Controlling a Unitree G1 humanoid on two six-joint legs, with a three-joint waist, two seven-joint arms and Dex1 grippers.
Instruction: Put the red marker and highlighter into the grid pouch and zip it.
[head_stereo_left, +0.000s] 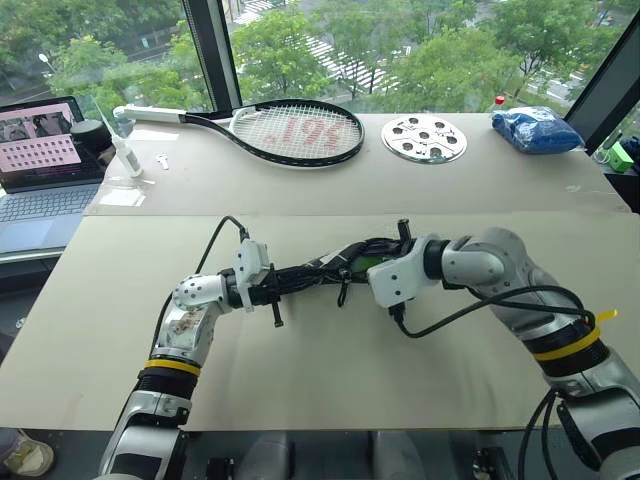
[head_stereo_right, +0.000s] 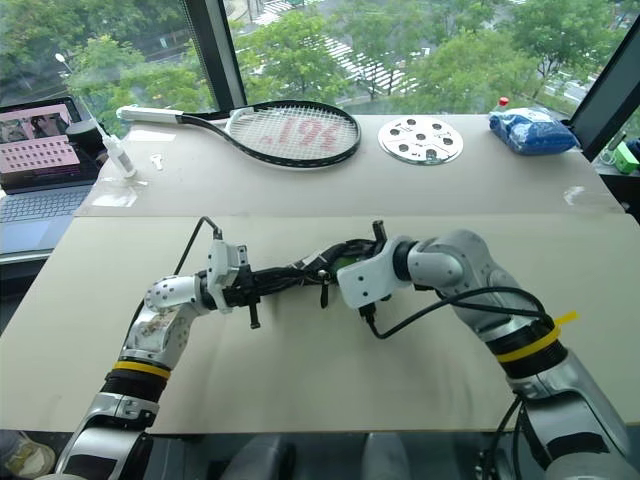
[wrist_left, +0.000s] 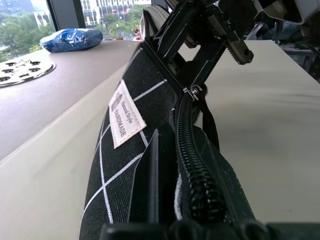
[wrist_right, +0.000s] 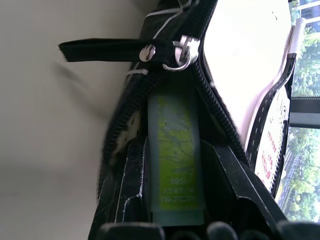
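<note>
Trees and a street fill the windows behind your pale table (head_stereo_left: 330, 340), which runs in two levels toward the glass. Your left tool (head_stereo_left: 262, 290) points level toward the right and is clamped tight on one end of the grid pouch (head_stereo_left: 318, 272), holding it off the table. Your right tool (head_stereo_left: 368, 262) comes in from the other side, angled down, its black fingers (wrist_right: 235, 185) narrowly parted around the highlighter (wrist_right: 175, 155). In the right wrist view the light green barrel sits between the two zipper rows, inside the pouch's open mouth, with the zipper pull strap (wrist_right: 100, 50) just past its tip. In the left wrist view the pouch's white label (wrist_left: 125, 115) faces up beside the zipper. You cannot see the red marker well enough to place it. Farther back on the table lie a tennis racket (head_stereo_left: 290, 130), a round perforated metal disc (head_stereo_left: 424, 138) and a blue bag (head_stereo_left: 536, 128). A laptop (head_stereo_left: 40, 170) stands open at the left edge.
</note>
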